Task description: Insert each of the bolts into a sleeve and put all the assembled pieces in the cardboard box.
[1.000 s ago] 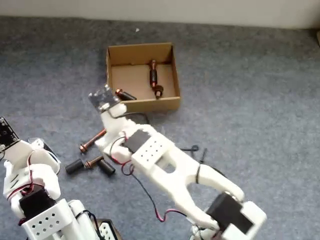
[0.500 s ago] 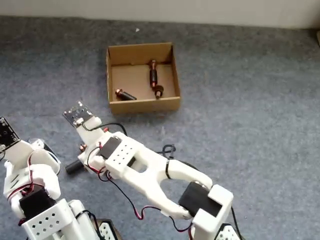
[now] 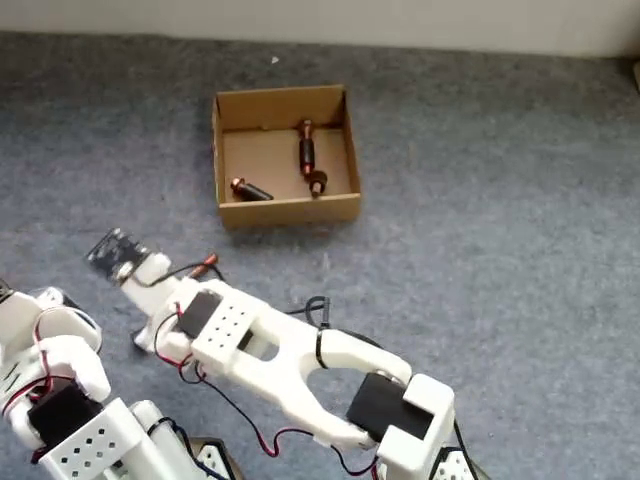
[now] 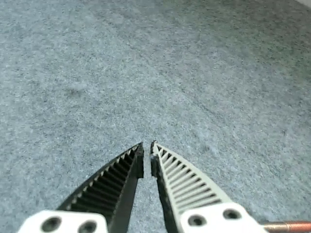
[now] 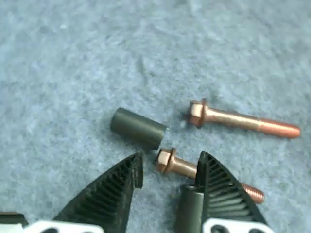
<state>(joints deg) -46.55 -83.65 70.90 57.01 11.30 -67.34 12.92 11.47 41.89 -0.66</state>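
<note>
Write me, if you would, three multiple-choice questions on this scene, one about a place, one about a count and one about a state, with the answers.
1. Where is the right gripper?
A. Inside the cardboard box.
B. Above loose bolts and sleeves on the carpet.
C. Over bare carpet.

2. How many bolts lie on the carpet in the right wrist view?
A. One.
B. Two.
C. Four.

3. How is the left gripper?
A. Wide open.
B. Shut on a bolt.
C. Shut, empty.

Answers: B, its wrist view looks down on bolts and sleeves; B, one bolt lies between the open fingers and another farther off; C, the fingertips nearly meet with only carpet beyond.
</note>
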